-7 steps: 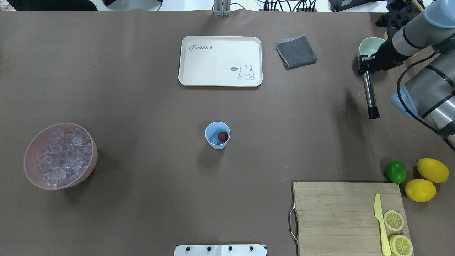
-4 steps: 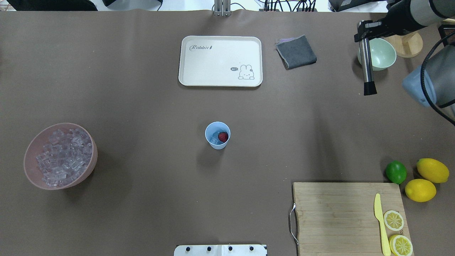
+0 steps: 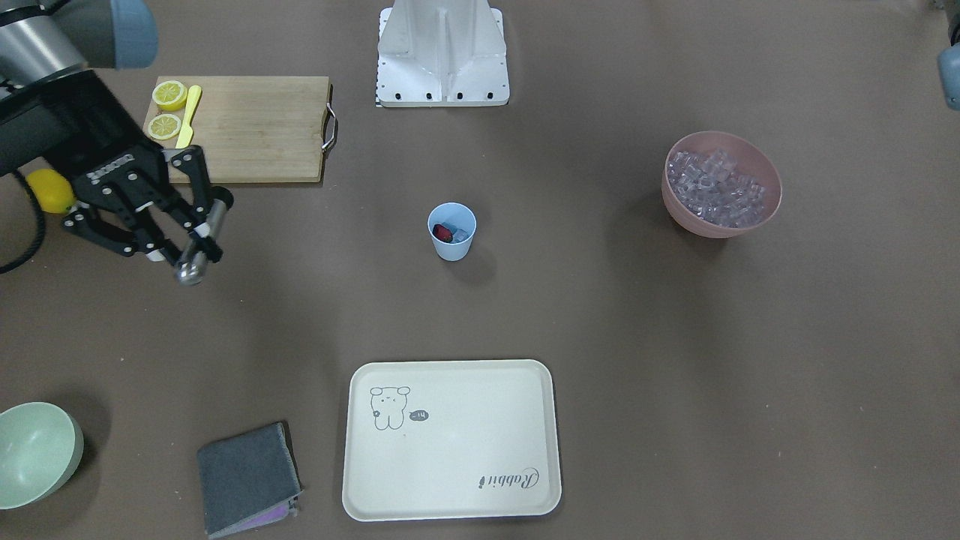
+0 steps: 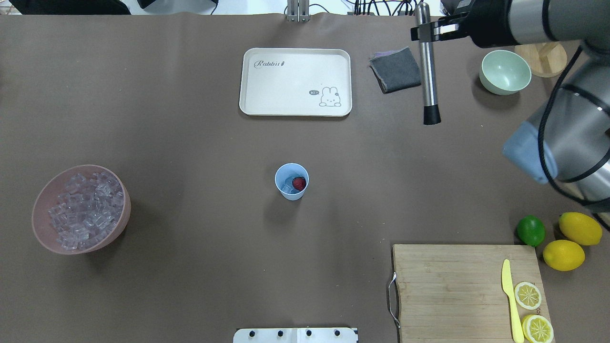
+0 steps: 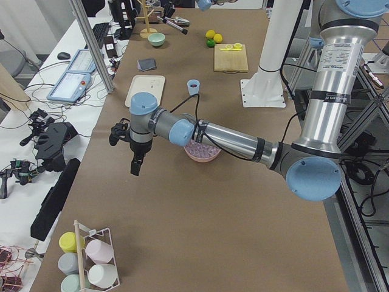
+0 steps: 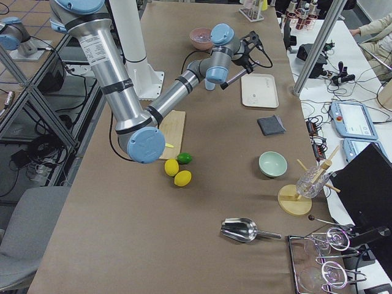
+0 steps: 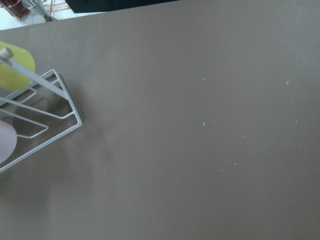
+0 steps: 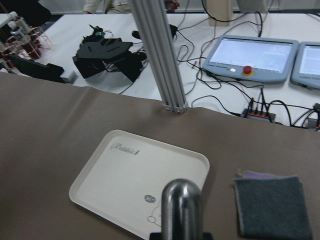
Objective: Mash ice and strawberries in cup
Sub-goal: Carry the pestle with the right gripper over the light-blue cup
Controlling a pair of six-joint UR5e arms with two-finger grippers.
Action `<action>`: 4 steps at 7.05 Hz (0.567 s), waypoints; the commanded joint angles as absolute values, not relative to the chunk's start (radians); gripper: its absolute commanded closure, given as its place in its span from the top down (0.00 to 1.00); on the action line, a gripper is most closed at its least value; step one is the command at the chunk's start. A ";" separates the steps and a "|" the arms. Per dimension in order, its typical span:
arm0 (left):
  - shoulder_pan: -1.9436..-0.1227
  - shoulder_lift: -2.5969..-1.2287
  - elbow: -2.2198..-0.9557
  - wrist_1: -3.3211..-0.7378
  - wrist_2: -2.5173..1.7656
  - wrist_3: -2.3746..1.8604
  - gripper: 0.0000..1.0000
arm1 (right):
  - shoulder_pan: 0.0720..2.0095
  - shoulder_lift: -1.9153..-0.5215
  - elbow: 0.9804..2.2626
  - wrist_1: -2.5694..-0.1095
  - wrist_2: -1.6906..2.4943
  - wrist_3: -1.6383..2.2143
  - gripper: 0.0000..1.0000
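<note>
The light-blue cup (image 4: 291,181) (image 3: 451,231) stands upright mid-table. Inside it lie a red strawberry (image 4: 299,183) (image 3: 443,233) and a little ice (image 4: 287,186). More ice (image 4: 83,209) fills the pink bowl (image 4: 121,224) at the left. My right gripper (image 4: 429,31) (image 3: 191,241) is shut on a steel muddler (image 4: 428,71) (image 8: 181,207) with a black tip, held high in the air between the grey cloth (image 4: 397,69) and the cutting board, far from the cup. My left gripper (image 5: 135,164) hangs over bare table past the pink bowl; it is open.
A cream tray (image 4: 295,81) lies at the back centre, a pale green bowl (image 4: 505,72) at the back right. A cutting board (image 4: 457,290) with a yellow knife and lemon halves, a lime (image 4: 531,230) and two lemons sit front right. A wire rack (image 7: 40,105) shows below the left wrist.
My right arm has carried the muddler leftward and upward, from beside the green bowl to high above bare table. Cup and bowls have not moved.
</note>
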State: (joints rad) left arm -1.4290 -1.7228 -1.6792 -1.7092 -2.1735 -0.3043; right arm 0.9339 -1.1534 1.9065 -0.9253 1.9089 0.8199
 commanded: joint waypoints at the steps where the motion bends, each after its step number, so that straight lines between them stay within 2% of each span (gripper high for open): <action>1: -1.450 -1.707 -1.661 -1.710 -2.175 -0.304 0.98 | 0.698 -1.150 1.908 -0.685 1.612 0.824 0.00; 3: -1.466 -1.698 -1.651 -1.709 -2.174 -0.287 0.98 | 0.484 -1.137 1.905 -0.542 1.339 0.792 0.00; 4: -1.470 -1.698 -1.632 -1.707 -2.174 -0.273 0.98 | 0.459 -1.141 1.905 -0.511 1.303 0.732 0.00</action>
